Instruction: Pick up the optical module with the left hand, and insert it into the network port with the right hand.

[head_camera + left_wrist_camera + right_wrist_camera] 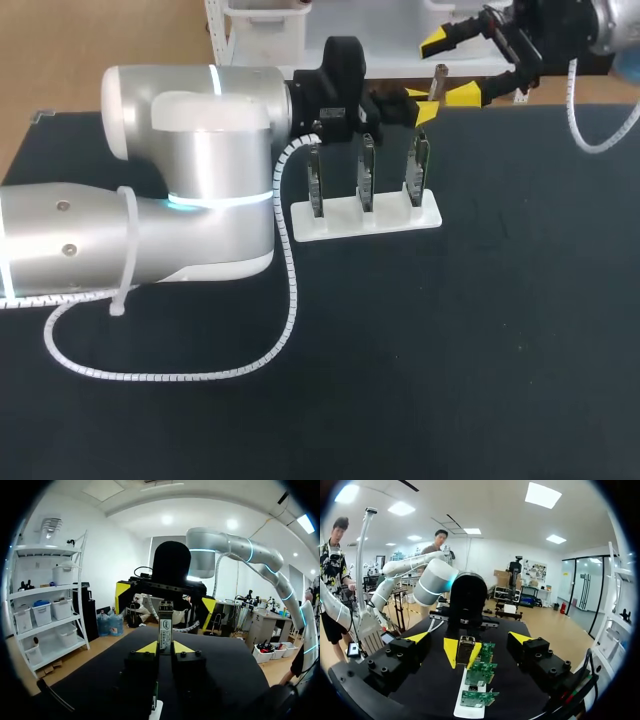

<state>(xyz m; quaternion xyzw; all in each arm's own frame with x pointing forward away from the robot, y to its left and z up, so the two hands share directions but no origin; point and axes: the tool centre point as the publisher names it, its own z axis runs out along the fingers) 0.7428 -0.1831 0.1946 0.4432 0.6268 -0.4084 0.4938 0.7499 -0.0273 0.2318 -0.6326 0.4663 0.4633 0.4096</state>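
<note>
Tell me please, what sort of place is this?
Probably a robotics lab bench for electronics assembly: a black table, a white rack holding three circuit boards, and the left gripper shut on an optical module.

Table top [480, 350] matt black; left arm shell [210, 190] satin silver metal; board holder [345, 226] smooth white plastic; optical module [165, 630] bare metal

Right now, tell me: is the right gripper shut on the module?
No: in the right wrist view the right gripper is open, its fingers wide apart, and the left gripper holds the module.
</note>
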